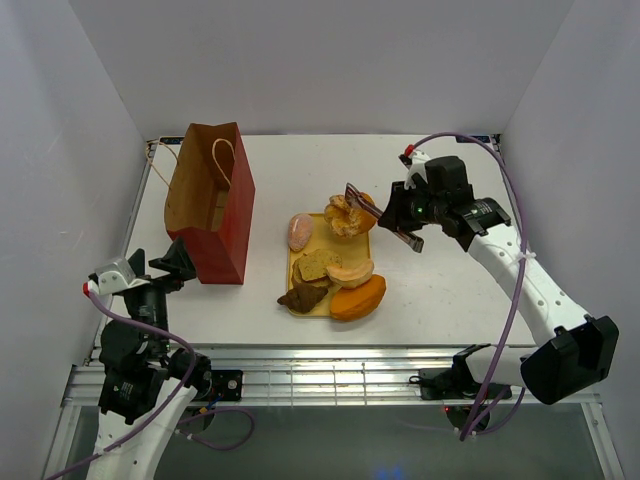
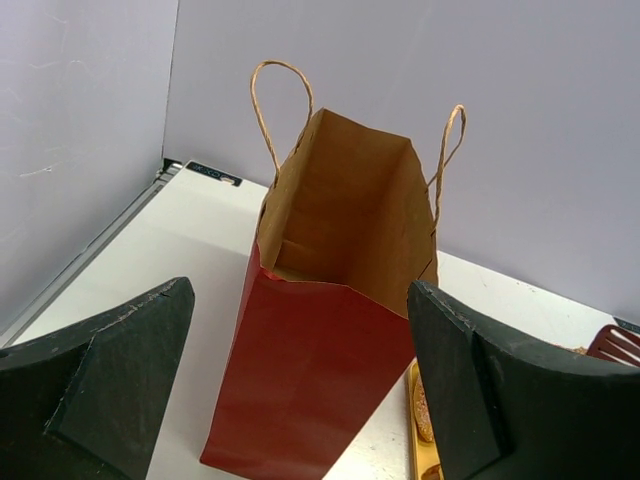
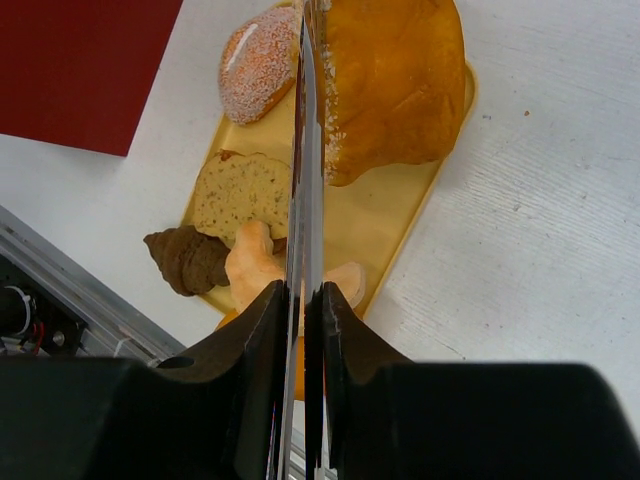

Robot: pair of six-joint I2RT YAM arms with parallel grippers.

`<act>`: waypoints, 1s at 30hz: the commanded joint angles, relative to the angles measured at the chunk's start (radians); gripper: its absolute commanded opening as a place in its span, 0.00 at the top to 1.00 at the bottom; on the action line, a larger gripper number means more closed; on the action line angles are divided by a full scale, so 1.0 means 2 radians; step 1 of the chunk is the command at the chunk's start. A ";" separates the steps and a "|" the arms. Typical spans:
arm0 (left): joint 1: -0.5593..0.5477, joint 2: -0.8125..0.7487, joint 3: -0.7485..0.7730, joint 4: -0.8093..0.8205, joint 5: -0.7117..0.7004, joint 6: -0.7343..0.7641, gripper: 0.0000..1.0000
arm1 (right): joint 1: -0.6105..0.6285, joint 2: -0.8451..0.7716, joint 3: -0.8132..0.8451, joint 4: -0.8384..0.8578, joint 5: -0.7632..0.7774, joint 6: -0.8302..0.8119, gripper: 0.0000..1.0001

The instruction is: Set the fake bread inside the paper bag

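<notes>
My right claw (image 3: 303, 295) is clamped tight on the tongs (image 3: 304, 150), with both fingers pressing the thin metal strips together, edge-on to my wrist camera. The tongs reach over the tray (image 3: 380, 220), and their blade crosses over the top of the bun (image 3: 395, 85). I cannot tell whether they actually have the bun pinched

The bread (image 1: 351, 272) is all on the tray, in the middle of the table (image 1: 450, 290). The bun is at the far end with the pink roll (image 1: 300, 232) just to its left. The slice (image 1: 312, 266) and the tan roll (image 3: 250, 268) sit in the middle. The croissant (image 1: 303, 296) and the loaf (image 1: 358, 298) are at the near end, where the loaf hangs over the tray's near right corner

The bag (image 1: 228, 225) stands upright to the left of the tray and apart from it, mouth open and cord handles up

My left claw (image 2: 300, 290) is spread wide with nothing in it. It is high by the bag's near left corner, looking down at the bag between its two fingers
</notes>
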 commanded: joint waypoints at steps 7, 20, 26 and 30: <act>-0.001 -0.008 0.027 -0.026 -0.065 0.003 0.04 | 0.022 -0.031 0.086 0.012 -0.046 -0.005 0.92; -0.001 0.042 0.075 -0.142 -0.214 -0.098 0.03 | 0.092 0.011 0.211 0.026 -0.071 0.004 0.92; -0.001 0.026 0.064 -0.132 -0.190 -0.110 0.07 | 0.132 0.038 0.264 0.039 -0.082 0.009 0.92; -0.001 0.006 0.042 -0.098 -0.179 -0.093 0.08 | 0.164 0.048 0.289 0.059 -0.089 0.014 0.92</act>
